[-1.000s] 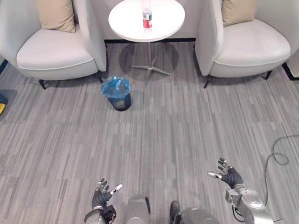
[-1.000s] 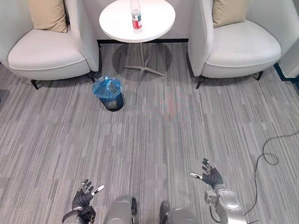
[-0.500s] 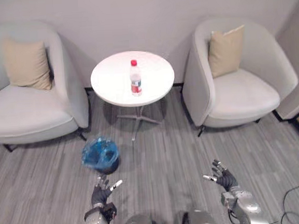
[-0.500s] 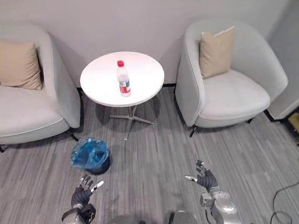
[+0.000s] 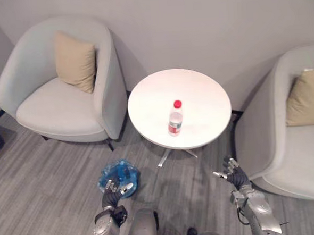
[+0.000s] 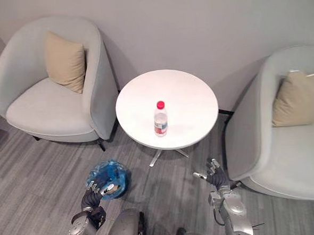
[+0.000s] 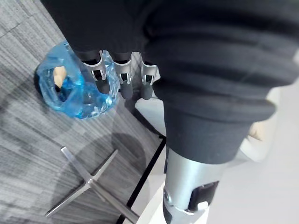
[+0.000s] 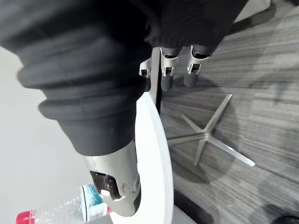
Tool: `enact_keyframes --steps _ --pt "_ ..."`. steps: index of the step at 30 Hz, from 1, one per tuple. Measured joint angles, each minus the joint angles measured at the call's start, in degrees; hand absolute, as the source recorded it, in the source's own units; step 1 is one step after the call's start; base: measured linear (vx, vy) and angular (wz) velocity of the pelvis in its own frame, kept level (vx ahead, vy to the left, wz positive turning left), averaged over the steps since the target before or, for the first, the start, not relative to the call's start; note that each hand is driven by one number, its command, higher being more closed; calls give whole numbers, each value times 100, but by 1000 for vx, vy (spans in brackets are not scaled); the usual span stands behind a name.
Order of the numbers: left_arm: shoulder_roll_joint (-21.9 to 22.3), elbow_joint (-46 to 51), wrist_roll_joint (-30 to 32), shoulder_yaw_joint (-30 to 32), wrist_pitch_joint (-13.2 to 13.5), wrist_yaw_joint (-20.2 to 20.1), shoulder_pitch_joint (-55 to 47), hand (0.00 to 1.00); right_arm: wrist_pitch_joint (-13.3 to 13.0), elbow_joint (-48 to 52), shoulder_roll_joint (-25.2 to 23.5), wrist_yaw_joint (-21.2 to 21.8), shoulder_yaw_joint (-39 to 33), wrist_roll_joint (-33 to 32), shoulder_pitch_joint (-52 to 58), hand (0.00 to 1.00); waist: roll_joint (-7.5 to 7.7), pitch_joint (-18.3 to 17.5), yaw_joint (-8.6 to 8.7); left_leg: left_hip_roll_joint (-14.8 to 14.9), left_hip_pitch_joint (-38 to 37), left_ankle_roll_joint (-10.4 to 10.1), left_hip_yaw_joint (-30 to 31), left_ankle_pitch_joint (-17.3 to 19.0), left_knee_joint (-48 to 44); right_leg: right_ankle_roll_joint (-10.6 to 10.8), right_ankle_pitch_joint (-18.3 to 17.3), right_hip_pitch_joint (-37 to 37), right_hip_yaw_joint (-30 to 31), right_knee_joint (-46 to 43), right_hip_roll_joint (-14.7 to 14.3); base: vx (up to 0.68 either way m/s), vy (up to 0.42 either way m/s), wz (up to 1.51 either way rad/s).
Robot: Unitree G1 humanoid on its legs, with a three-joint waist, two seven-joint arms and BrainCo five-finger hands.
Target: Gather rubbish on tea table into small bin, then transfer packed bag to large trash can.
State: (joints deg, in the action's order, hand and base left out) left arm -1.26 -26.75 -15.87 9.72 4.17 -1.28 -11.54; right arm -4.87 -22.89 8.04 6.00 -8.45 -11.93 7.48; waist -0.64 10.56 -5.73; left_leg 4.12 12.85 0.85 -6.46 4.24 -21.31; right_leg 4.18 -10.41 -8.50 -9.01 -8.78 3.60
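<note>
**At the desk, near edge: approach done, nothing picked up yet**

Whole view has shifted against half a second ago. That's the head camera moving with the robot, not the furniture. Back then the desk stood further off with the right armchair fully in frame. Now it sits just ahead of both hands and the right armchair is cut by the frame edge. Desk, chairs and bin keep the same layout relative to each other.

- bottle: clear plastic, red cap, upright, a little toward the near edge from the desk's middle. I see nothing else on the desk.
- small bin: on the floor off the desk's left side, near the front of the left armchair, lined with a blue bag. The left wrist view shows something pale tan inside. Can't tell what it is.
- left hand: low, overlapping the bin in the head view, fingers straight and spread, holding nothing.
- right hand: low, off the desk's near right edge, just beside the right armchair, fingers spread, empty. Its wrist view looks along the desk rim, with the bottle past it on top.

My read is that the walk-in is about finished and the grasp hasn't begun. The next move calls for raising a hand over the near edge to the bottle, and either hand looks workable. The bottle is tall and light, so a sideways bump would likely tip it. The bin is close on the left, so the carry should be short.
</note>
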Motion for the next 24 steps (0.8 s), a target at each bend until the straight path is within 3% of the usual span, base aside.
enact_keyframes --steps 1,2,5,6,8,9,12,13,16,18,24 --pt "-18 7 25 -5 -2 -2 -57 0 0 127 -44 -1 0 11 12 0 107 -25 -13 -128 -48 73 -92 68 91 45 -150 81 48 -198 167 227 96 0" --pt "-17 7 26 -5 -2 -2 -63 0 -1 140 -46 -1 1 13 12 0 110 -25 -14 -131 -51 87 -102 83 89 50 -163 90 55 -217 173 192 95 -33" --pt "9 3 58 -119 -15 -6 -362 0 -38 252 -79 -1 41 64 -79 0 102 -11 -96 -241 -511 189 -355 541 102 108 -274 428 466 -1496 403 199 133 -40" --pt "-20 1 59 -133 -14 3 -383 0 -42 252 -88 -1 96 73 -76 0 134 7 -68 -283 -736 236 -348 634 165 78 -200 713 582 -2347 458 191 96 -3" --pt "-94 -18 58 -136 -14 8 -442 0 -51 248 -82 16 227 80 -71 0 152 -6 67 -328 -960 281 -213 732 200 -14 -365 1009 801 -2947 383 189 38 32" --pt "-119 -46 59 -135 -13 9 -427 0 -84 249 -85 44 301 90 -81 0 172 -33 144 -325 -1060 270 -117 763 246 -55 -534 1215 949 -2896 258 192 -1 47" --pt "-248 -143 60 -127 -9 11 -317 0 -153 254 -71 57 390 121 -101 0 262 -89 179 -341 -1119 216 73 701 256 -45 -501 1439 1148 -1952 9 198 -68 60" --pt "-337 -224 74 -129 0 5 -219 0 -156 262 -53 55 424 137 -113 0 448 -168 178 -520 -1125 143 248 751 200 -7 205 1508 1140 -1220 57 228 -122 65" --pt "-205 -304 79 -113 4 3 -238 0 -154 406 107 95 529 342 -191 0 81 -221 156 -389 -1145 88 440 744 360 -84 376 1277 1057 -660 -62 202 -87 20" --pt "-202 -308 80 -109 4 -2 -306 0 -160 415 205 215 614 365 -266 0 -38 -233 159 -322 -1143 47 480 717 508 -116 537 1160 1043 -347 -146 136 -67 -5" --pt "-208 -318 153 -110 6 -113 -220 0 -159 415 401 448 807 367 -298 0 -37 -223 177 -320 -1246 -26 741 641 730 -160 763 773 803 292 -165 67 -37 17"
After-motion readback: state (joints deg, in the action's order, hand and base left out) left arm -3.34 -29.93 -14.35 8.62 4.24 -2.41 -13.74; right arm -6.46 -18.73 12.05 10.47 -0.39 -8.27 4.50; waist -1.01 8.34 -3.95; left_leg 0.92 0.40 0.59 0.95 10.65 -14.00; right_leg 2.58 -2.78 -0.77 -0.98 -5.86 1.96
